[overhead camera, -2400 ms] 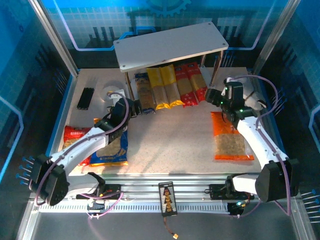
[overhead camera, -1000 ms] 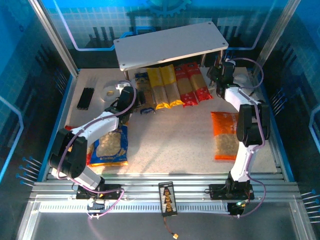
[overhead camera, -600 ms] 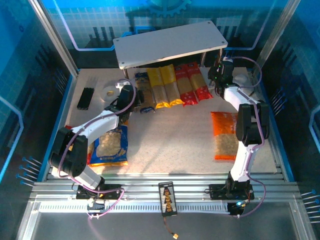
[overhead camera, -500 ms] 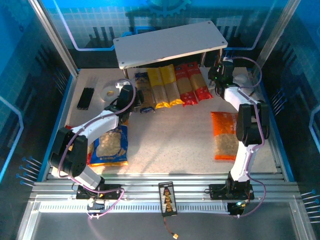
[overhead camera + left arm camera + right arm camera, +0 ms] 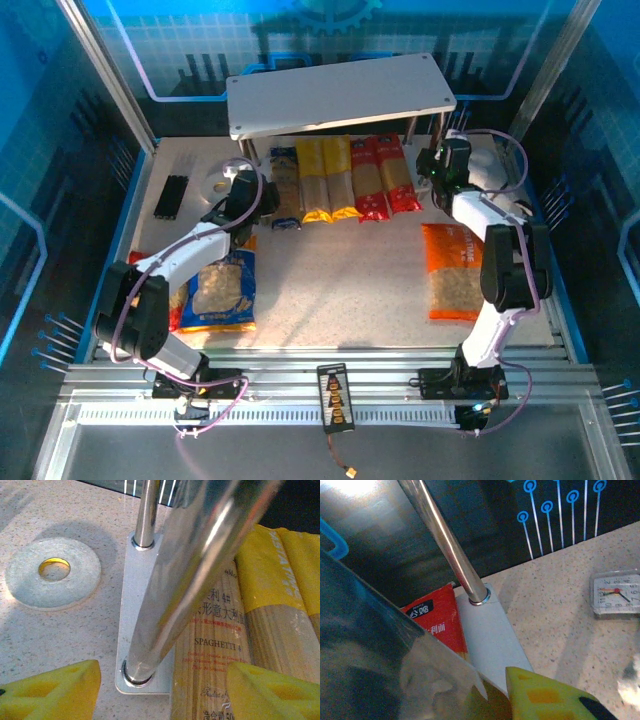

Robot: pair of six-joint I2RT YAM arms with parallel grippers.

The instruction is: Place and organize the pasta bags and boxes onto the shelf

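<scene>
Since half a second ago the shelf (image 5: pixel 340 95) has swung a little, its top board still tilted. The right gripper (image 5: pixel 437 160) is clamped on its front right post. The left gripper (image 5: pixel 162 692) straddles the front left post, and I cannot tell whether it grips. The spaghetti boxes (image 5: pixel 340 180) lie side by side beneath the top board; the orange bag (image 5: pixel 455 270) and blue bag (image 5: pixel 222 295) lie on the table.

My table (image 5: pixel 340 270) is a pale, speckled slab edged in blue. Blue walls (image 5: pixel 170 45) printed with grids and circuit lines close me in on the far, left and right sides, held by slanting aluminium posts (image 5: pixel 105 75). A slotted aluminium rail (image 5: pixel 400 385) runs along the near edge. The far wall glows brightest.
</scene>
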